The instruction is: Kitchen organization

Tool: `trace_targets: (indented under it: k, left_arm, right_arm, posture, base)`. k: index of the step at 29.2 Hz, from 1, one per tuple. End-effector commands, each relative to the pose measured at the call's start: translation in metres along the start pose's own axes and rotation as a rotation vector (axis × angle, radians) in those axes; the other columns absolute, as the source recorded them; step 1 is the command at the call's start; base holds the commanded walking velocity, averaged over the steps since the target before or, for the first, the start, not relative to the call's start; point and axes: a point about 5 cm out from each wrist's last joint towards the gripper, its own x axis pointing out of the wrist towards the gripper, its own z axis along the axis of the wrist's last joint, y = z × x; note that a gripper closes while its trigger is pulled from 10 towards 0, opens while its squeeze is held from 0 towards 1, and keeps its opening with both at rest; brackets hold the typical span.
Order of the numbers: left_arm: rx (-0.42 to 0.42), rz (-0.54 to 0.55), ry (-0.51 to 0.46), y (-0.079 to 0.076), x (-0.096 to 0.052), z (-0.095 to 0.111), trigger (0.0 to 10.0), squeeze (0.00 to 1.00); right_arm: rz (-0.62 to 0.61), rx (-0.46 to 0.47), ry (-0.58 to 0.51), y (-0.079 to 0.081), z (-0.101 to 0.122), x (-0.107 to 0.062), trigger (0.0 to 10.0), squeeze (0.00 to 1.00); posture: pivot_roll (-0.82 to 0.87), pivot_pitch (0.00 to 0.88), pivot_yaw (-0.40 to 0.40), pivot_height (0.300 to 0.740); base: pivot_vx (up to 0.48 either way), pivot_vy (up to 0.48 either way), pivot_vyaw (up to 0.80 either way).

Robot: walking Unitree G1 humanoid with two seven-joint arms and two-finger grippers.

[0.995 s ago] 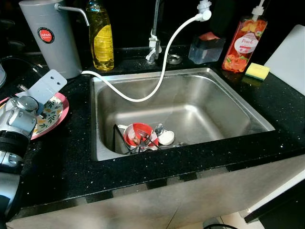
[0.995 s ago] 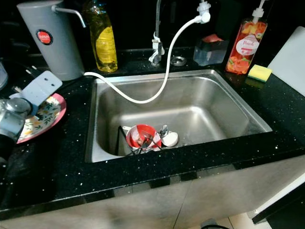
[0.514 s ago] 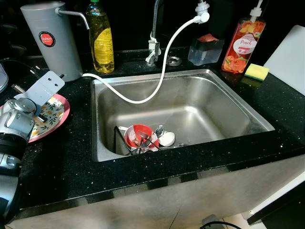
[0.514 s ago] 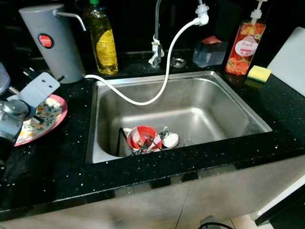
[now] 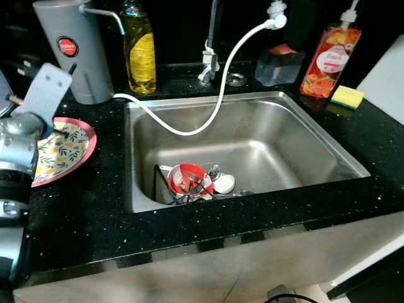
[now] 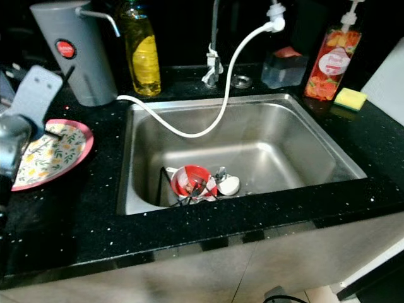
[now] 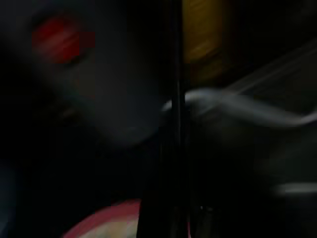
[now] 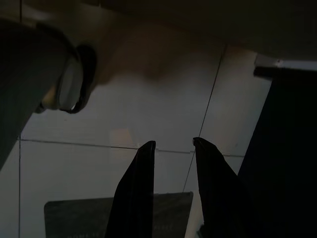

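I take the steel sink (image 5: 297, 136) set in the black counter (image 5: 82, 214) as my landmark. To the sink's left lies the floral plate (image 5: 66, 148): a round dish with a pink-red rim and a pale face scattered with yellow flowers and green leaves, flat on the counter, just beside the sink's left edge. My left arm (image 5: 16, 170) comes in over the plate's outer side, with a grey bracket standing above it. In the left wrist view I can make out a dark blurred streak of the left gripper (image 7: 173, 148), the plate's pink rim (image 7: 106, 218) below it, and a red badge on the grey canister beyond; I cannot tell whether those fingers are apart or together.

In the sink's near left corner sits a small heap of dishes: a red bowl (image 5: 186, 178) holding dark cutlery, with a white piece (image 5: 224, 184) touching it on its right. A white hose (image 5: 208, 120) loops from the sink's left rim down into the basin and up toward the tap behind it.

Behind the sink's rear edge stand a grey canister (image 5: 76, 50), a yellow soap bottle (image 5: 140, 50), a clear holder (image 5: 281, 63), a peach soap pump (image 5: 328, 60) and a yellow sponge (image 5: 347, 96).

My right gripper (image 8: 173, 148) hangs idle over pale floor tiles, its two black fingers held a little apart with nothing between them.
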Motion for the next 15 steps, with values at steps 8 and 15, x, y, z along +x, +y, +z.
trace_targets:
  k: [8, 15]
  left_arm:
    - [-0.234, -0.464, -0.05, -0.08, -0.009, -0.003, 10.0, 0.0]
    - [-0.13, -0.504, -0.039, -0.111, -0.012, -0.021, 10.0, 0.0]
  right_arm:
    - [-0.002, -0.002, 0.019, -0.003, -0.008, -0.001, 10.0, 0.0]
    - [-0.008, -0.003, 0.024, -0.006, -0.009, -0.002, 10.0, 0.0]
  posture:
    - [0.07, 0.0, -0.045, 0.74]
    - [0.07, 0.0, -0.043, 0.74]
  base:
    - [0.0, 0.0, 0.0]
    - [0.0, 0.0, 0.0]
